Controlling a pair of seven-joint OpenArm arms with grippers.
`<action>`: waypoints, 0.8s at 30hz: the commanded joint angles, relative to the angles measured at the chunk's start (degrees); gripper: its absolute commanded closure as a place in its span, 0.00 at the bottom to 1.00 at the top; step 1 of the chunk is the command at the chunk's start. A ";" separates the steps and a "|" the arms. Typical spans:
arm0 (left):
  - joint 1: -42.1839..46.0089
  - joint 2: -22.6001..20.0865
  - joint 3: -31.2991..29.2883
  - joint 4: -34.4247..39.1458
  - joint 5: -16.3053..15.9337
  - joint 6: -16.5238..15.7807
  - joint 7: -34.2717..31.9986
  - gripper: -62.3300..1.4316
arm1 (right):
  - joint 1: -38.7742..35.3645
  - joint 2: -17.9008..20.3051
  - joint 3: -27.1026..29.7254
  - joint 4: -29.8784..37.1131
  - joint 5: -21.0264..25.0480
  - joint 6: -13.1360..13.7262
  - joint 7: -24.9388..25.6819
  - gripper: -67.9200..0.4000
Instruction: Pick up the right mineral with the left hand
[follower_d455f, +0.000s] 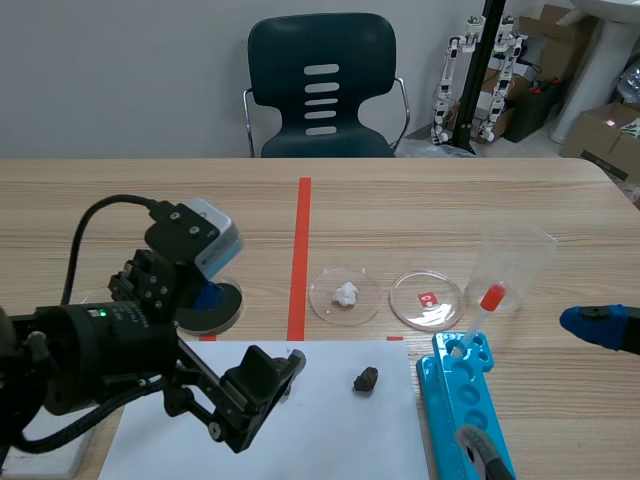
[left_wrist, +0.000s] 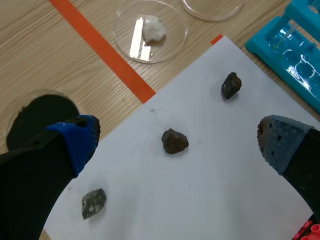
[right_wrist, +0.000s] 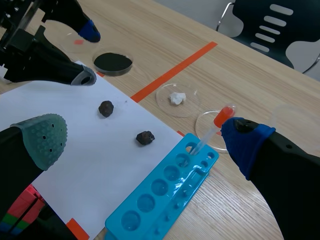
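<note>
Scene view, red dish label (follower_d455f: 427, 298) unreadable, mineral (follower_d455f: 366, 379)

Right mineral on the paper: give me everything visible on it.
The right mineral is a small brown-black lump, rough, irregular and dull, like raw stone, a bit longer than wide. It lies loose on the white paper, near the corner closest to the blue rack but apart from it. Only the paper touches it. It sits ahead of the open left hand, outside its fingers.
</note>
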 joint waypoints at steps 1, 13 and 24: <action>-2.49 0.17 2.80 0.57 -1.66 3.82 -0.61 0.00 | 0.02 0.00 0.04 0.68 0.59 0.02 0.81 0.04; -16.35 2.75 20.09 -8.63 -6.38 21.31 4.00 0.00 | 0.02 0.00 0.04 0.68 0.59 0.02 0.81 0.04; -21.90 11.89 22.40 -12.76 -7.58 24.76 16.26 0.00 | 0.02 0.00 0.04 0.68 0.59 0.02 0.81 0.04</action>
